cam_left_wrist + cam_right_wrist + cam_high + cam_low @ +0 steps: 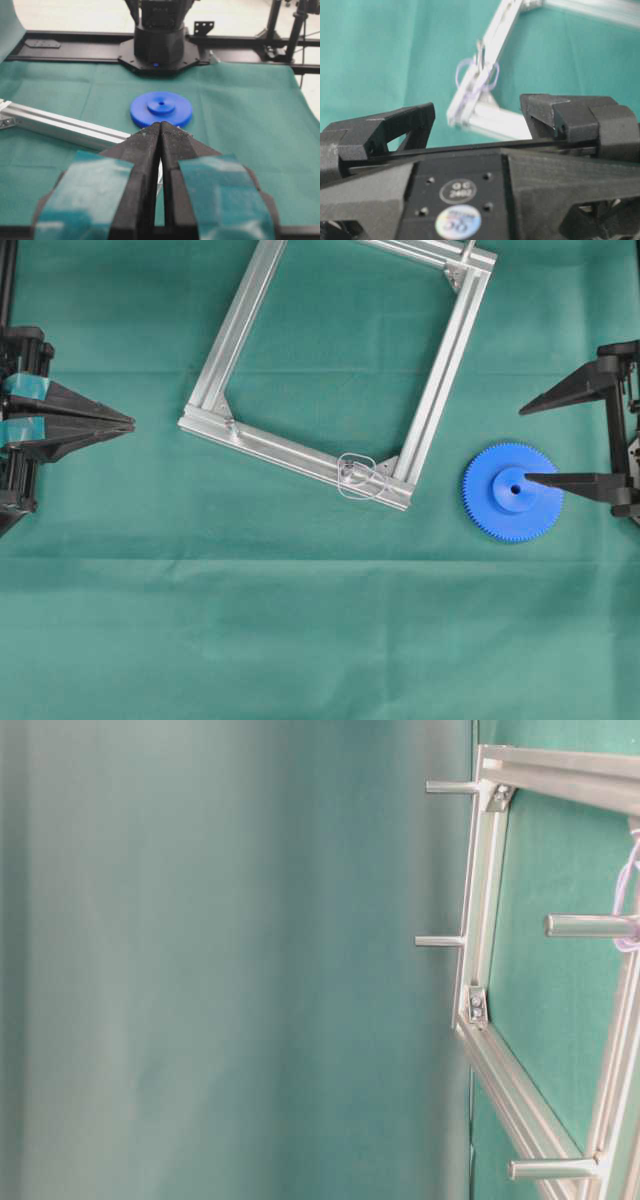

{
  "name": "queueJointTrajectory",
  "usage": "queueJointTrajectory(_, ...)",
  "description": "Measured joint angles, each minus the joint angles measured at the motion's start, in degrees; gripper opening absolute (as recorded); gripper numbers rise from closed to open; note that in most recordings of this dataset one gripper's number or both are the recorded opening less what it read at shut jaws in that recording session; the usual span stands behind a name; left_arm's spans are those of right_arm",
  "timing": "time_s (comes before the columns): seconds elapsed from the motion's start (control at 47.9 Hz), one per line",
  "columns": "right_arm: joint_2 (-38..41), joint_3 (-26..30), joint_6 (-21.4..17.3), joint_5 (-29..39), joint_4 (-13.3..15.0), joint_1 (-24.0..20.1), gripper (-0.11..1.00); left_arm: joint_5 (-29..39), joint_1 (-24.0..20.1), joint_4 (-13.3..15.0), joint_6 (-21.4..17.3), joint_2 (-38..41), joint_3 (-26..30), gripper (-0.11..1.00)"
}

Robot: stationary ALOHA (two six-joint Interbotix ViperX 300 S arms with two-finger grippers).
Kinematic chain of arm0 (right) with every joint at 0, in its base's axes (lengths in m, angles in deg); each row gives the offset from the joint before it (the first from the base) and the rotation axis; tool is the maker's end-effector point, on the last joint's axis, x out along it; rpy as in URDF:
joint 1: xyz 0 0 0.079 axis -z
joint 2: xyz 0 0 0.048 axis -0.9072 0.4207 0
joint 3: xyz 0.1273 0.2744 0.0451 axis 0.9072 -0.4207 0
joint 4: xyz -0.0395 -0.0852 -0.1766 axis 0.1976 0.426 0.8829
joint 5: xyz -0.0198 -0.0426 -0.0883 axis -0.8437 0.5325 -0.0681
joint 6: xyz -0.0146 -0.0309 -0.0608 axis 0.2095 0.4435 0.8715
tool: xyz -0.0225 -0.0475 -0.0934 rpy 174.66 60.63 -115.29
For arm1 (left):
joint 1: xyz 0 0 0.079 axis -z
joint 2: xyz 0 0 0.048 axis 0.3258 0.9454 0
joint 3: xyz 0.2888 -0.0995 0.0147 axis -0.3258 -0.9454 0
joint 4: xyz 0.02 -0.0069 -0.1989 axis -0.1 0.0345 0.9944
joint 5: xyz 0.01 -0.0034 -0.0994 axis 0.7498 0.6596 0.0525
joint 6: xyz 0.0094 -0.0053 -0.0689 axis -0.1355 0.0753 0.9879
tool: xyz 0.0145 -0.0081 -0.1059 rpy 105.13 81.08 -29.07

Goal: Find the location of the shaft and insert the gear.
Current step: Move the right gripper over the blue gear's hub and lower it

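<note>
A: Overhead, the gear (512, 491) lies flat on the green surface (300, 640), right of the aluminium frame (437, 390), apart from it.

B: And the right gripper (527, 443)?

A: Jaws spread wide, released. One fingertip (535, 479) reaches over the gear's raised hub; the other sits well off beyond the rim. Nothing is grasped.

B: Where's the shaft?

A: The shaft (480, 54) stands inside a thin pale loop at the frame's near-right corner, resting on the lower rail. The right wrist view shows the thin pin upright there, though blurred.

B: Left side?

A: The left gripper (130, 424) sits at the left edge, jaws clenched together, empty. Its wrist view shows the tips meeting, with the gear beyond them on the cloth, just past the frame's rail.

B: Table-level view?

A: Only the frame with its pegs; no gear visible.
</note>
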Motion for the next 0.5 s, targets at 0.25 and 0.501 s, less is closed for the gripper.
queueJointTrajectory(0.25,1.1,0.5,-1.9,6.4,0.0,0.0,0.92,0.0,0.0,0.0,-0.1,0.0,0.0,0.01)
queueJointTrajectory(0.501,1.1,0.6,-4.7,13.4,0.0,-0.1,0.92,-0.1,0.0,0.0,0.0,-0.1,0.0,0.01)
